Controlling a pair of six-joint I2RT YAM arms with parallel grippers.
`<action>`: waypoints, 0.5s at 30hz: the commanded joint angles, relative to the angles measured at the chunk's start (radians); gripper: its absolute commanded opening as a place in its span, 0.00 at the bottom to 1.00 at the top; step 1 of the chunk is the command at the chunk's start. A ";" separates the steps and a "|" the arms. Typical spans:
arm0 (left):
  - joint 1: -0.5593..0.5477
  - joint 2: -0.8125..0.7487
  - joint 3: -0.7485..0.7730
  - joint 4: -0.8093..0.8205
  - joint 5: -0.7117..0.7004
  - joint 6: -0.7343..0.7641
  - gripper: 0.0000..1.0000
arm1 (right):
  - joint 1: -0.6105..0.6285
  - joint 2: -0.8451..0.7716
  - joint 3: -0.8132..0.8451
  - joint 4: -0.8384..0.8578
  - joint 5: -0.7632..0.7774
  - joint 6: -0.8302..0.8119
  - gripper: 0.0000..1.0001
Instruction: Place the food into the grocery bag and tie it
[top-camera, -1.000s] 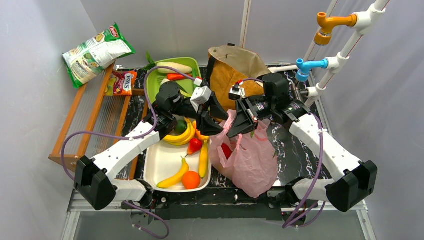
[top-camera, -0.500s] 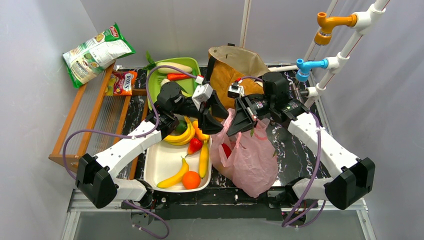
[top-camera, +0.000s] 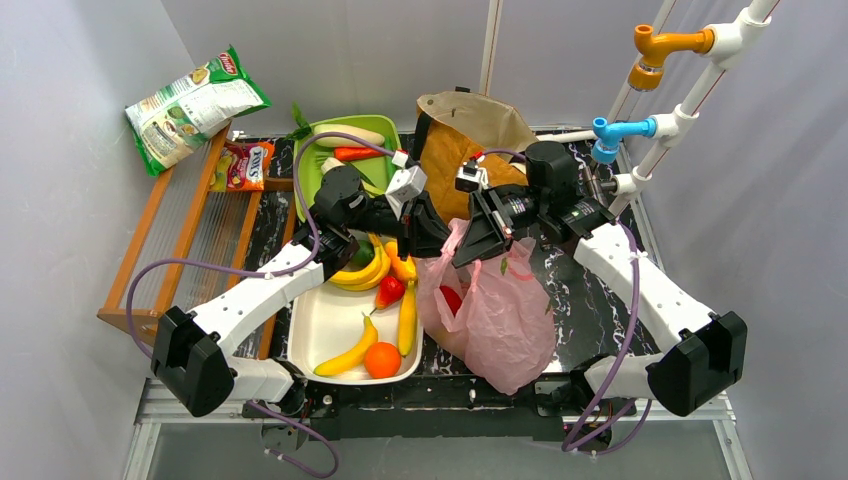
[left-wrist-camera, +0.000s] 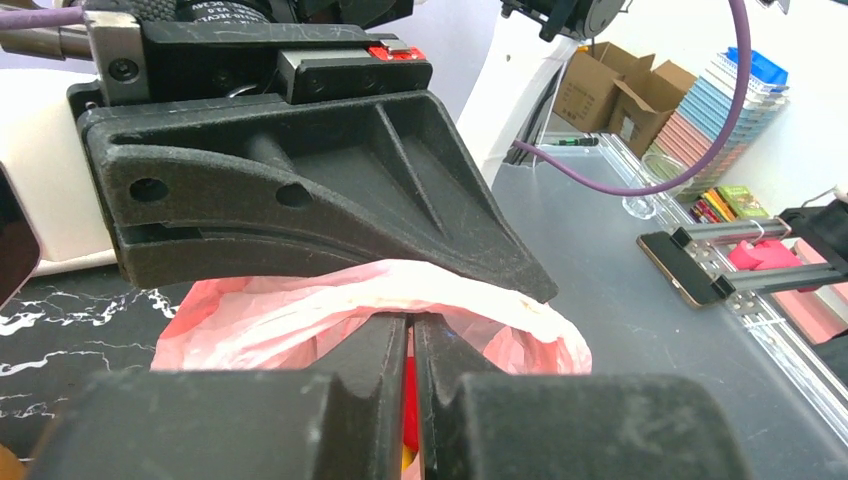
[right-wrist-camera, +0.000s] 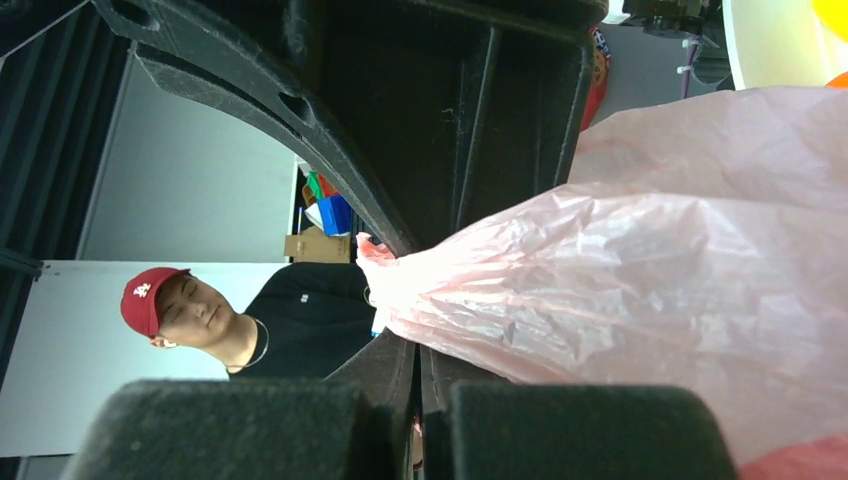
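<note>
The pink grocery bag (top-camera: 497, 320) sits on the dark table right of the white tray (top-camera: 318, 322). A red piece of food (top-camera: 453, 300) shows through it. Both grippers meet at its raised top. My right gripper (top-camera: 466, 256) is shut on the bag's upper film (right-wrist-camera: 650, 290), which spills from its tips (right-wrist-camera: 417, 342). My left gripper (top-camera: 441, 247) is shut too, its tips (left-wrist-camera: 411, 320) pinched at the bag's rim (left-wrist-camera: 300, 310). In the tray lie bananas (top-camera: 347, 355), an orange (top-camera: 382, 359), a red piece (top-camera: 390, 290) and a banana bunch (top-camera: 364, 272).
A brown paper bag (top-camera: 468, 135) stands behind the grippers. A green tray (top-camera: 372, 180) with a radish and carrot is at the back, a wooden rack (top-camera: 188, 238) and crisp packet (top-camera: 192, 105) to the left. White pipes (top-camera: 665, 115) rise at the right.
My left gripper's jaws have closed at the bag's rim. Both grippers barely moved, keeping the bag's top at about the same height.
</note>
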 joint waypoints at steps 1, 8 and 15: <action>-0.011 -0.008 -0.008 0.068 -0.069 -0.021 0.00 | 0.002 -0.008 -0.013 0.045 0.031 -0.003 0.01; -0.012 -0.017 -0.011 0.032 -0.054 -0.013 0.00 | 0.002 -0.020 0.038 -0.016 0.049 -0.012 0.27; -0.011 -0.046 -0.035 -0.008 -0.062 0.011 0.00 | -0.001 -0.039 0.199 -0.278 0.161 -0.140 0.59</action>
